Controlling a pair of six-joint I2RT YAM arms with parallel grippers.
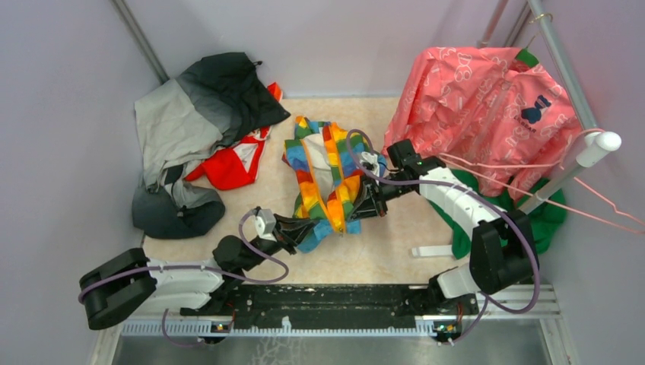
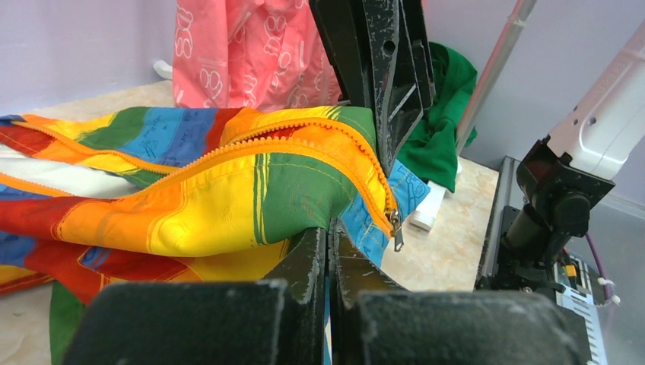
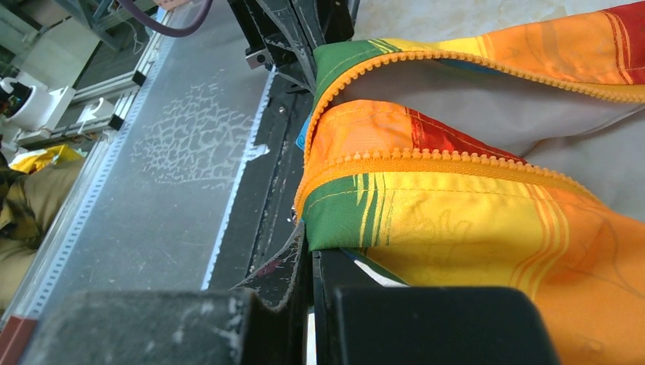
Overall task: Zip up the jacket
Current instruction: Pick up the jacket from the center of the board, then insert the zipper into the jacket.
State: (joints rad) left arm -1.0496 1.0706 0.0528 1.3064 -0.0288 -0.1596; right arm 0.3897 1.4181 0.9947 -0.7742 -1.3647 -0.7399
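Both arms were on the rainbow jacket [image 1: 325,176], lying mid-table [image 1: 380,262] between a grey-and-black jacket [image 1: 190,114] and a pink garment [image 1: 471,99] draped over the rail. The left gripper [image 1: 306,228] was clamped tight on its lower hem. The right gripper [image 1: 366,204] pinched the green corner beside the orange zipper [image 2: 304,141]. The teeth stood parted higher up, and the slider [image 2: 395,222] hung low.

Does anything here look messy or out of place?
The rainbow jacket lies crumpled mid-table, its orange zipper gaping open, slider down at the hem end. The left pincer and right pincer are both shut on it nearby. A grey jacket is heaped at the far left and a pink garment slumps over the rail.
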